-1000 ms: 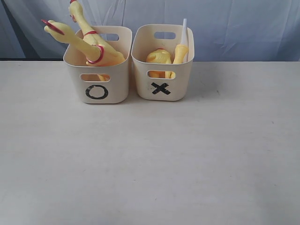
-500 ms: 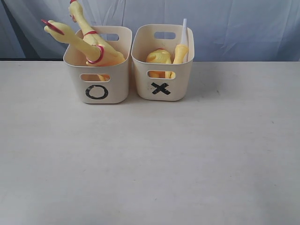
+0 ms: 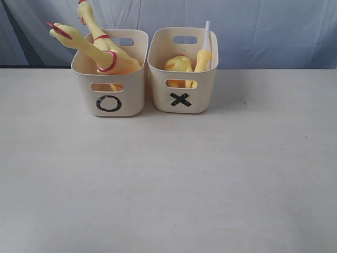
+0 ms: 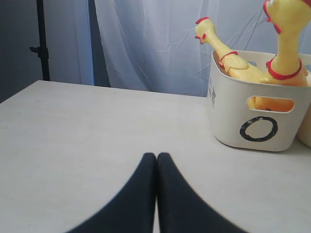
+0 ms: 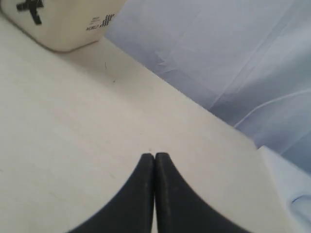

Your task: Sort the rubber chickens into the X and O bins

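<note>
A: Anything moved in the last second?

B: Only the two tools. The O bin [image 3: 108, 100] and X bin [image 3: 181, 100] sit as before, side by side at the far edge of the worktop [image 3: 168, 179], O on the left. No chicken has shifted. No arm shows in the exterior view.

A: Tools?

B: Left tool [image 4: 156, 160] is pressed shut, empty, low over bare worktop, well left of the O bin. Right tool [image 5: 154, 160] is also shut and empty, out to the right of the X bin.

A: So the task?

B: Looks finished, or paused. Every chicken in sight is binned, and none lies loose.

A: Orientation?

B: In the O bin, the leaning chicken [image 3: 84, 45] slants up and left, head past the rim. The second chicken [image 3: 89, 18] stands steeper behind it, its head cut off by the frame. In the X bin, the low chicken [image 3: 178, 63] shows only a rounded body, axis unclear. The tube chicken [image 3: 202, 59] stands near upright by the right wall, white tube [image 3: 207, 31] pointing up.
</note>
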Tool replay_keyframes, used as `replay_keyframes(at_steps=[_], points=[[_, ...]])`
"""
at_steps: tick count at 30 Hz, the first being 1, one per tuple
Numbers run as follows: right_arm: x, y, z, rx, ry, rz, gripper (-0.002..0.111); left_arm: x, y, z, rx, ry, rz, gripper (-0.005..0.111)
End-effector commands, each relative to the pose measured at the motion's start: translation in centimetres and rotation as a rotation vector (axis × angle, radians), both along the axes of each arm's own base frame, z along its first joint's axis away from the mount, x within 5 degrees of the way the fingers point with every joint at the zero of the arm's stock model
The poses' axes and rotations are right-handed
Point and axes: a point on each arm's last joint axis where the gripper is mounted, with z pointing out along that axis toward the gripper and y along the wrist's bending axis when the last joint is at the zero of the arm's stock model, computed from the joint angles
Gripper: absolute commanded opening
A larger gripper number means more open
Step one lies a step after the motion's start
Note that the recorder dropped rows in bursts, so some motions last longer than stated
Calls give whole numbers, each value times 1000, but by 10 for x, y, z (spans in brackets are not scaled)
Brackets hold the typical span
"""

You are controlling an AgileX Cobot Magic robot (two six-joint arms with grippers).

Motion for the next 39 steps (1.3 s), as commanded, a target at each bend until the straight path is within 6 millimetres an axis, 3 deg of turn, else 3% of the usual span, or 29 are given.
replay_keyframes(at_steps=[1, 3, 6, 16, 21, 39], points=[[0, 1, -1, 439, 40, -97, 0, 0, 0, -2, -10, 2, 2, 0], [0, 2, -1, 624, 58, -131, 0, 0, 0, -2, -10, 2, 2, 0], [0, 2, -1, 715, 68, -151, 0, 0, 0, -2, -10, 2, 2, 0], [0, 2, -1, 714, 67, -151, 0, 0, 0, -2, -10, 2, 2, 0], [0, -3, 1, 547, 16, -158, 0, 0, 0, -2, -10, 2, 2, 0], [0, -3, -2, 548, 40, -165, 0, 0, 0, -1, -12, -7, 1, 0]])
